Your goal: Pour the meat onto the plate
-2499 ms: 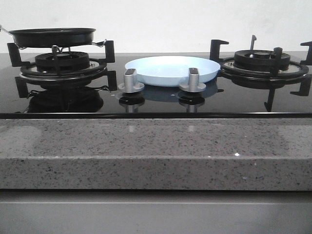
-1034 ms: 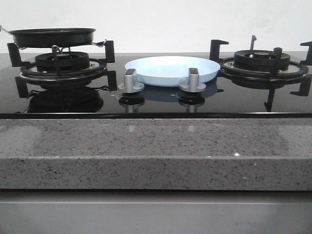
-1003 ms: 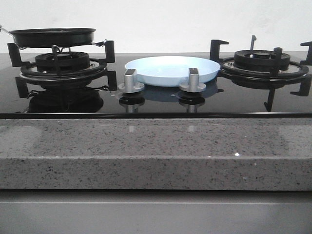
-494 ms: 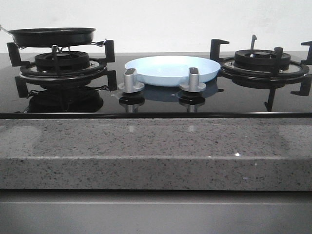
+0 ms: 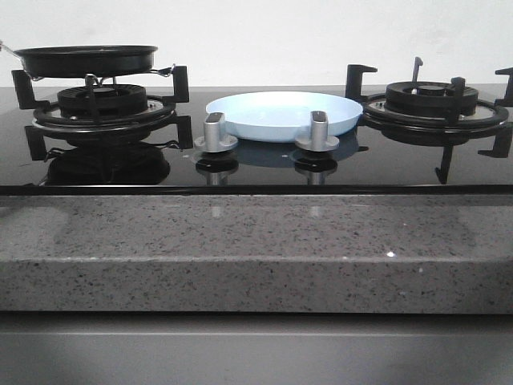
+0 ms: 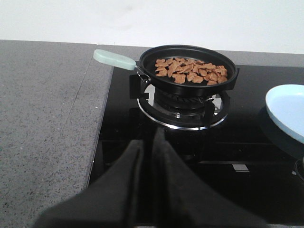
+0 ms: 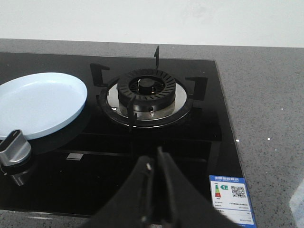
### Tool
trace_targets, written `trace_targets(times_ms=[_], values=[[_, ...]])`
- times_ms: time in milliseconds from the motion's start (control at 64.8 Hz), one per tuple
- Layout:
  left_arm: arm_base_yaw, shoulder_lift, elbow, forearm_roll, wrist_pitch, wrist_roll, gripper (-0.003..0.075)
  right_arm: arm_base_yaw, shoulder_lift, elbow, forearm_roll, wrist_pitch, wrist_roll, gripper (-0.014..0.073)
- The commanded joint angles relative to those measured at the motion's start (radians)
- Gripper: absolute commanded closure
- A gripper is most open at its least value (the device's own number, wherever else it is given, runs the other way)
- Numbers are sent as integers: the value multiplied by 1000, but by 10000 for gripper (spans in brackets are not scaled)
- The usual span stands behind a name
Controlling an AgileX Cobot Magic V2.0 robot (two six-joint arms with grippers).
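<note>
Speckled grey stone surface [image 5: 256, 241] carries a black glass hob [image 5: 256, 164]. From the front, neither arm shows and the frying pan [image 6: 190, 71] hides its contents; the left wrist view reveals the meat [image 6: 191, 70] heaped inside it. The pale blue plate [image 5: 282, 114] lies bare between the burners. Left end effector [image 6: 147, 145] and right end effector [image 7: 156, 166], both slightly open and holding nothing, hang well short of the pan.

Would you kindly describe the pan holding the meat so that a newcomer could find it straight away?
Start at the black glass hob set in the grey stone counter and go to its left burner, on the robot's left. The frying pan sits on that burner's grate. It is black and round, has a pale green handle and holds orange-brown meat, unlike the empty pale blue plate beside it.
</note>
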Motion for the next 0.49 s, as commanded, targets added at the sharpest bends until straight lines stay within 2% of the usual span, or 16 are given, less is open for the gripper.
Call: trace_targets(times_ms=[0,46,93,139,216,370,478], values=[[-7,7,-39,-3,-109,1,391,-4,11,-38,9,-90,2,337],[-7,7,-39,-3,-113,1,232,-4,11,-38,9,-90,2,202],[-7,7,-39,-3,-115,1,125,-4,11,-38,9,-91,2,102],[-7,7,-39,-3,-115,1,69,-4,11,-38,9,-91,2,43],[-7,7,-39,-3,-115,1,47,-4,11,-38,9,-97,2,-3],[-7,7,-39,-3,-115,1,49,-3,23,-45,12,-132,2,6],[-7,7,-39,-3,-115,1,49,-2,108,-108,12,-89,2,6]])
